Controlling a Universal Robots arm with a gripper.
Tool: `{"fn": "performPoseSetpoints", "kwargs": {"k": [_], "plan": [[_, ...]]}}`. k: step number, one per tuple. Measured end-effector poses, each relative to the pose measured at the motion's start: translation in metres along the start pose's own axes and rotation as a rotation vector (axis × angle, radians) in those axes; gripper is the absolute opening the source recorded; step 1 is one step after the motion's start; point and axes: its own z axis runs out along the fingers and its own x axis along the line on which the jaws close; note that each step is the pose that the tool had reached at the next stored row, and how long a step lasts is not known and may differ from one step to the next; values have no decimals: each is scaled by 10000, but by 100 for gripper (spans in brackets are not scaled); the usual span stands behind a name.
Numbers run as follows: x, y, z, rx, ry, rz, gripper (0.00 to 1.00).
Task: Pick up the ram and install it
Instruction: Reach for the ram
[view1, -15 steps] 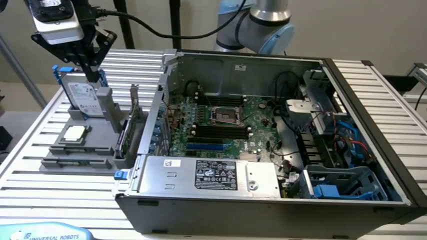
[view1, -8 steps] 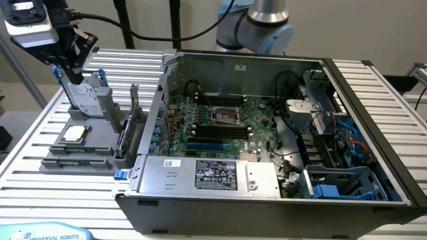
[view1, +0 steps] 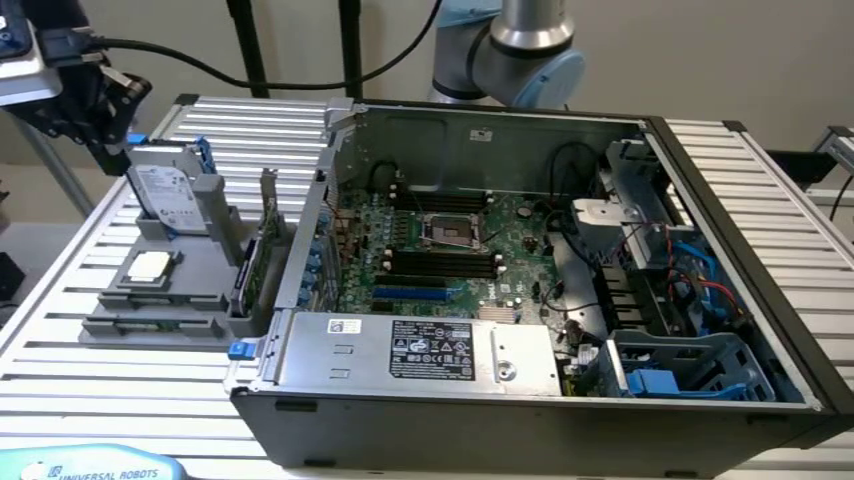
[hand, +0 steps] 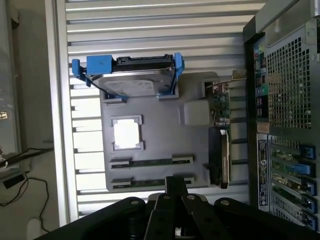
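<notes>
Tool (hand: 176, 179) hovering over grey moulded parts tray (hand: 160, 135) on slatted metal tabletop (hand: 150, 30), black fingers (hand: 176, 188) pressing together, gripping nothing. Long thin green ram stick (hand: 150, 162) standing on its long edge in tray slot. Tray sitting beside open grey computer case (view1: 400, 425), on exterior view's left.

The ram (view1: 142, 322) is seen as a thin, dark-green stick, seated lengthwise in a slot of the grey holder (view1: 200, 272), at the exterior view's lower left.
</notes>
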Motion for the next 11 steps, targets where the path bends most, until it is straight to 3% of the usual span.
{"fn": "performPoseSetpoints", "kwargs": {"k": [5,11], "plan": [[178,-49,39,0,1,1,11],[201,-71,47,0,2,0,11]]}}
